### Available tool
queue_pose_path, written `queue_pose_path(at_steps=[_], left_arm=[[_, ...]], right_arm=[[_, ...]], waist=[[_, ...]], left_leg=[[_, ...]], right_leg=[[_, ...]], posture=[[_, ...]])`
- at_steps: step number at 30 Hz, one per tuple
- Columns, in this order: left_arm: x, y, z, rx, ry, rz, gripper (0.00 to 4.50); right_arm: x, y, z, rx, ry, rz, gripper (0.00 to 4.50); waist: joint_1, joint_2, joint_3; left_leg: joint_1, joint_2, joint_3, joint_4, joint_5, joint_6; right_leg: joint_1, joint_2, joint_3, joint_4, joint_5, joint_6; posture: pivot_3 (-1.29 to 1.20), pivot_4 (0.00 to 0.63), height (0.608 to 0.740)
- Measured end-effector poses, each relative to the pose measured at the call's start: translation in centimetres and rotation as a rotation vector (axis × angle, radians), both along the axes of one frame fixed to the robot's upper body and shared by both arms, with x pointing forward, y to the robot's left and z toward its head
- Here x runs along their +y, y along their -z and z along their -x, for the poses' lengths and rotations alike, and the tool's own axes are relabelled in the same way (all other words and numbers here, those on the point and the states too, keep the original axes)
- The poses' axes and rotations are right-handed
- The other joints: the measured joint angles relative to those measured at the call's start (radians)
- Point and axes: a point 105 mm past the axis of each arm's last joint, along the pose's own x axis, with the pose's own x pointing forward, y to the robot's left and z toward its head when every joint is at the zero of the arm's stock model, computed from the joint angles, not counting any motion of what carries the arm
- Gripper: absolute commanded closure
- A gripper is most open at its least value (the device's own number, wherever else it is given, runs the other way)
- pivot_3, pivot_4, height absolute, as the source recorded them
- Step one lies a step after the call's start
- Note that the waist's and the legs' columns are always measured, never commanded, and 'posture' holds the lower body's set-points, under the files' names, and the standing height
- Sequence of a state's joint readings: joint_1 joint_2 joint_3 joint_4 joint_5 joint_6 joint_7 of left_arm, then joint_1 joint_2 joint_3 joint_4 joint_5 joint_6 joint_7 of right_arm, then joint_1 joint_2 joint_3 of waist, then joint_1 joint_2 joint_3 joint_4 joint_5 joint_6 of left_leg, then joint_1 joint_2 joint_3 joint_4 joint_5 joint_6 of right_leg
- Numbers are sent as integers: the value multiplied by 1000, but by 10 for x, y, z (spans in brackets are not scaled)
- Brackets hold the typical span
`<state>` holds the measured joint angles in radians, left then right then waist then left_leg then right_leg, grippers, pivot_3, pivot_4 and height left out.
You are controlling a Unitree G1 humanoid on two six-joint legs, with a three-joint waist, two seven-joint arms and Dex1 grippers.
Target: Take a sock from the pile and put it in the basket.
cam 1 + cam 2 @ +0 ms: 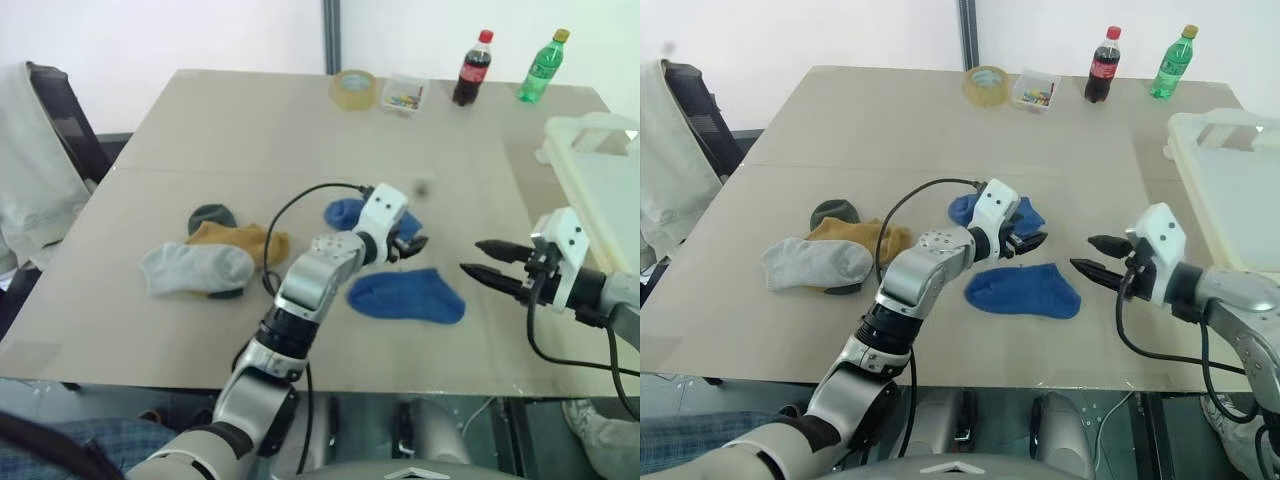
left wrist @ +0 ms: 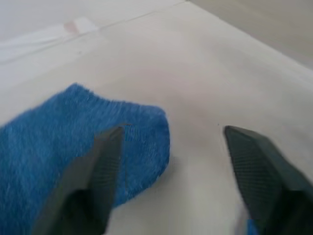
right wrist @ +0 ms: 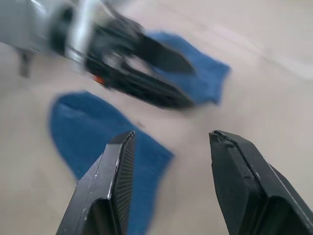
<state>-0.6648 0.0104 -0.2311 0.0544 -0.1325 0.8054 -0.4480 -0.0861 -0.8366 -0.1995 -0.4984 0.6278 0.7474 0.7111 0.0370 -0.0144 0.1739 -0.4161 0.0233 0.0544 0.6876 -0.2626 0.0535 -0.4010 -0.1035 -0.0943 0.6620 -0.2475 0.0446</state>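
Hovering nearest the lens, the left claw (image 1: 408,243) is spreading its fingers empty over one blue sock (image 1: 352,213), while the right claw (image 1: 492,262) is hanging apart and empty beside a second blue sock (image 1: 406,296) on the desk (image 1: 300,130). With both claws held apart, they are neither touching nor dragging two socks together. The basket (image 1: 600,170) is waiting at the desk's right edge, well apart from the pile (image 1: 215,255).

- The right hand (image 3: 168,161) has its two black fingers (image 3: 115,181) spread apart over the pale table (image 3: 274,103).
- A blue sock (image 3: 88,129) lies flat under the finger on that side.
- The left hand (image 3: 146,73), blurred, hangs over a second blue sock (image 3: 203,81) beyond.
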Motion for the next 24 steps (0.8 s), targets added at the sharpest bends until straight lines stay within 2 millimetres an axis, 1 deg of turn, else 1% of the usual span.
queue_pose_path(at_steps=[2,3,4,7,8,9,10,12,16,18,20,22,23,24], left_arm=[[9,-5,-2,22,-17,28,1187],[16,-11,-6,31,-37,47,1187],[25,-22,-13,10,-58,53,1187],[63,-54,-32,-115,-133,5,1187],[74,-56,-37,-136,-154,-17,1187],[87,-54,-44,-139,-180,-46,1187],[96,-48,-47,-127,-194,-67,1187],[117,-33,-54,-77,-224,-110,1187],[155,-17,-55,-38,-232,-167,1187],[160,-14,-56,-31,-225,-173,1187],[162,-8,-56,-28,-216,-177,1187],[159,-4,-57,-22,-209,-168,1187],[153,1,-57,-12,-197,-163,1187],[152,3,-57,-10,-195,-164,1187]], right_arm=[[-4,3,-9,17,51,26,2075],[-5,4,-16,23,85,26,2075],[-4,4,-25,25,117,20,2075],[7,13,-41,48,158,-9,2075],[13,18,-48,60,166,-21,2075],[20,23,-55,73,171,-32,2075],[25,26,-59,77,171,-37,2075],[39,33,-70,76,171,-47,2075],[57,43,-87,57,178,-36,2075],[59,47,-93,59,194,-39,2075],[68,46,-99,52,195,-69,2075],[75,46,-104,56,195,-86,2075],[80,46,-107,56,194,-92,2075],[80,46,-108,55,194,-93,2075]], waist=[[-2,0,0],[-6,-1,1],[-11,-1,1],[-23,-1,1],[-27,-1,1],[-27,0,1],[-26,0,1],[-25,-1,1],[-23,-1,1],[-19,-1,1],[-21,-1,1],[-24,-1,1],[-24,-1,1],[-24,-1,1]], left_leg=[[0,0,0,0,0,0],[0,0,0,0,0,0],[0,0,0,0,0,0],[1,0,0,-1,1,-1],[2,0,1,-1,1,-2],[1,0,2,-1,1,-2],[1,0,2,-1,1,-2],[0,0,3,-1,1,-2],[-2,0,5,-2,1,-2],[-3,0,4,-2,1,-2],[-3,-1,5,-1,1,-2],[-2,-1,5,-1,1,-2],[-2,-1,5,-1,1,-2],[-2,-1,5,-1,1,-2]], right_leg=[[0,0,0,0,0,0],[0,0,0,1,0,0],[-1,1,0,1,0,0],[-1,3,0,1,0,0],[-1,3,1,1,0,-1],[-2,3,2,1,0,-1],[-2,3,2,1,0,-1],[-3,3,2,1,0,0],[-5,1,3,0,0,0],[-5,0,2,-1,0,0],[-5,-1,2,0,1,0],[-5,0,3,0,1,1],[-5,1,3,1,1,1],[-5,1,3,1,1,1]], posture=[[0,150,735],[0,150,735],[0,150,735],[0,150,735],[0,150,735],[0,150,735],[0,150,735],[0,150,735],[0,150,735],[0,150,735],[0,150,735],[0,150,735],[0,150,735],[0,150,735]])
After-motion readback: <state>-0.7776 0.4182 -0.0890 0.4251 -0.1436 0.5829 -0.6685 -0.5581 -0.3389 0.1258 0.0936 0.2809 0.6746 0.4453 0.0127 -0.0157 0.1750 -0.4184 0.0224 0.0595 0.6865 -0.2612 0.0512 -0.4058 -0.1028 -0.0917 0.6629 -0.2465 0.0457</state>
